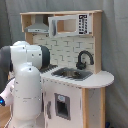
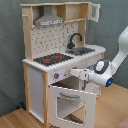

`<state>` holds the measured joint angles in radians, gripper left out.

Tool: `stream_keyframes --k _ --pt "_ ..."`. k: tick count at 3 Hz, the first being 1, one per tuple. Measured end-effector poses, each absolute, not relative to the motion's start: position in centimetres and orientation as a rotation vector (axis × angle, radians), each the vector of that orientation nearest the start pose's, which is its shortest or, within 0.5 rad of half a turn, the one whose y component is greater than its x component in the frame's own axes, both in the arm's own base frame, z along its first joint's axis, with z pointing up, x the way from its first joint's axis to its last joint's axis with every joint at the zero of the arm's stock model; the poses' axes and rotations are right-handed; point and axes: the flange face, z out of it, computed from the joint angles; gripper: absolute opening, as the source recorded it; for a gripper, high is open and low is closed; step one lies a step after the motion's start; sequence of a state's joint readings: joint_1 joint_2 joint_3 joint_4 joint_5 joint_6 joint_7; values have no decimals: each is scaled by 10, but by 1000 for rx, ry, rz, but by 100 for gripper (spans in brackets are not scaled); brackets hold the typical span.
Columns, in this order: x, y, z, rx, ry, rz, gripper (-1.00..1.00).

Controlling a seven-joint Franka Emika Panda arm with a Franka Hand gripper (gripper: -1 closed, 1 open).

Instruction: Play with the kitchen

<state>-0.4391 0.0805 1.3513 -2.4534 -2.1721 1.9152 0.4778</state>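
Note:
The kitchen (image 1: pixel 75 47) (image 2: pixel 50 37) is a tall white and light-wood toy with a brick-tile-patterned back. In the second exterior view I see its red-ringed black hob (image 2: pixel 50 59), black faucet (image 2: pixel 75 39), sink (image 2: pixel 83 50) and grey hood (image 2: pixel 49 20). The windowed oven door (image 2: pixel 72 102) hangs open, tilted outward. My gripper (image 2: pixel 75 73) reaches in just above the door's top edge, under the counter front. In the first exterior view the faucet (image 1: pixel 84 58) and sink (image 1: pixel 72 74) show, and my arm hides the gripper.
My white arm (image 1: pixel 27 85) stands close in front of the kitchen at the first exterior view's left, covering the hob side. A wooden floor (image 2: pixel 15 120) lies around the kitchen, and a grey curtain (image 2: pixel 10 50) hangs behind it.

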Motion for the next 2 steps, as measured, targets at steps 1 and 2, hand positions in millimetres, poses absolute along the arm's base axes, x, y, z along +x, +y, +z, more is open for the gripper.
stream_keyframes --k 1,2 --pt "350 357 325 892 1380 924 -100" --pt "350 358 326 973 1344 1004 -100"
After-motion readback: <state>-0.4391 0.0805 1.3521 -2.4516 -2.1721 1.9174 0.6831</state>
